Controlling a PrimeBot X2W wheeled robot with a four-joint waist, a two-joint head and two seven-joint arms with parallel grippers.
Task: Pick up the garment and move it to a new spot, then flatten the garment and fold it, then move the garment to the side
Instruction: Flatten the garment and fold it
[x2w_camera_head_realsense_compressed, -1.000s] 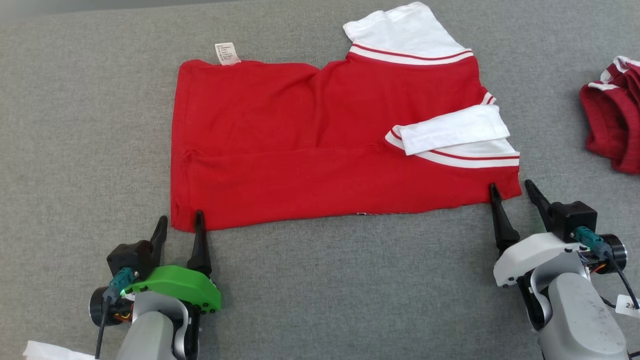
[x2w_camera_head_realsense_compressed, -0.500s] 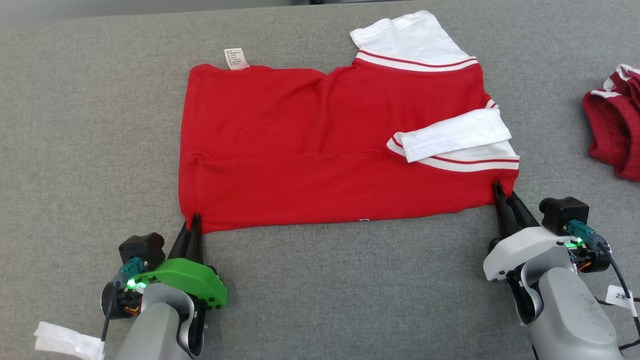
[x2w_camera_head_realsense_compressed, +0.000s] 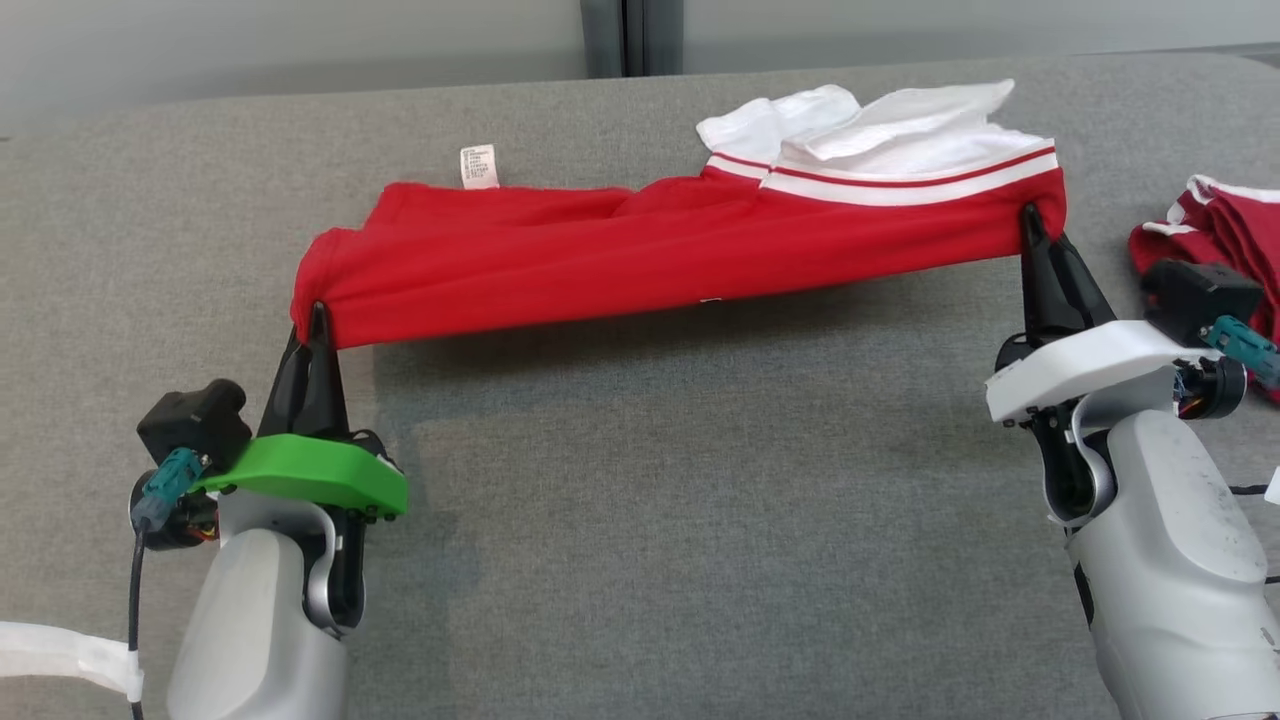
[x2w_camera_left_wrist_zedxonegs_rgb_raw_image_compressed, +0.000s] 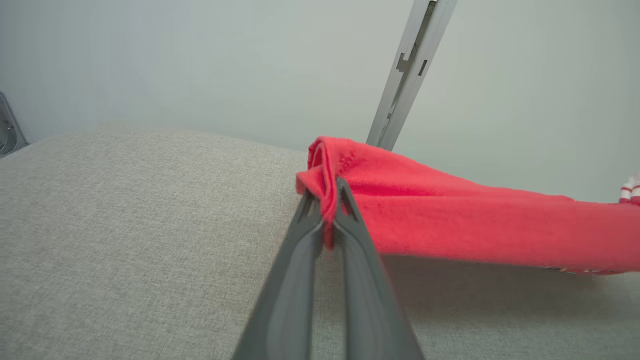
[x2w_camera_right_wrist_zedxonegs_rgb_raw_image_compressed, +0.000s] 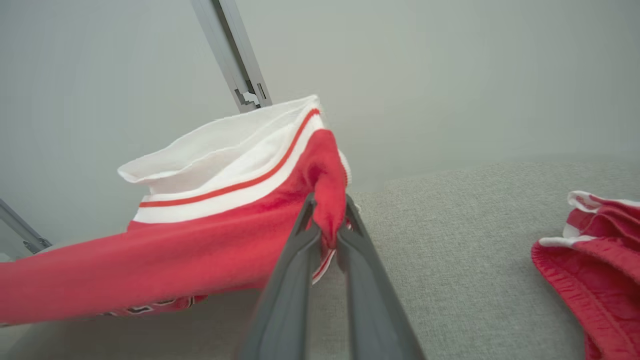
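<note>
The garment (x2w_camera_head_realsense_compressed: 640, 255), a red shirt with white sleeves and a small white label, hangs stretched above the grey surface, its near edge lifted. My left gripper (x2w_camera_head_realsense_compressed: 318, 315) is shut on the garment's near left corner. In the left wrist view red cloth (x2w_camera_left_wrist_zedxonegs_rgb_raw_image_compressed: 450, 220) is pinched between the dark fingers (x2w_camera_left_wrist_zedxonegs_rgb_raw_image_compressed: 300, 260) of the left gripper (x2w_camera_left_wrist_zedxonegs_rgb_raw_image_compressed: 326, 192). My right gripper (x2w_camera_head_realsense_compressed: 1030, 215) is shut on the near right corner, just below the white band. In the right wrist view that gripper (x2w_camera_right_wrist_zedxonegs_rgb_raw_image_compressed: 327, 205) grips a fold of the garment (x2w_camera_right_wrist_zedxonegs_rgb_raw_image_compressed: 200, 240). The white sleeves (x2w_camera_head_realsense_compressed: 880, 125) lie bunched at the far right.
A second dark red piece of clothing (x2w_camera_head_realsense_compressed: 1210, 235) with white trim lies on the grey padded surface (x2w_camera_head_realsense_compressed: 640, 520) at the right, also seen as a red heap (x2w_camera_right_wrist_zedxonegs_rgb_raw_image_compressed: 595, 260) in the right wrist view. A grey wall with a metal post (x2w_camera_head_realsense_compressed: 625, 35) stands behind.
Both grippers closed on the garment's near corners, then lifted and carried that edge away from me, so the flat shirt now hangs folded over. The head camera tilted up.
</note>
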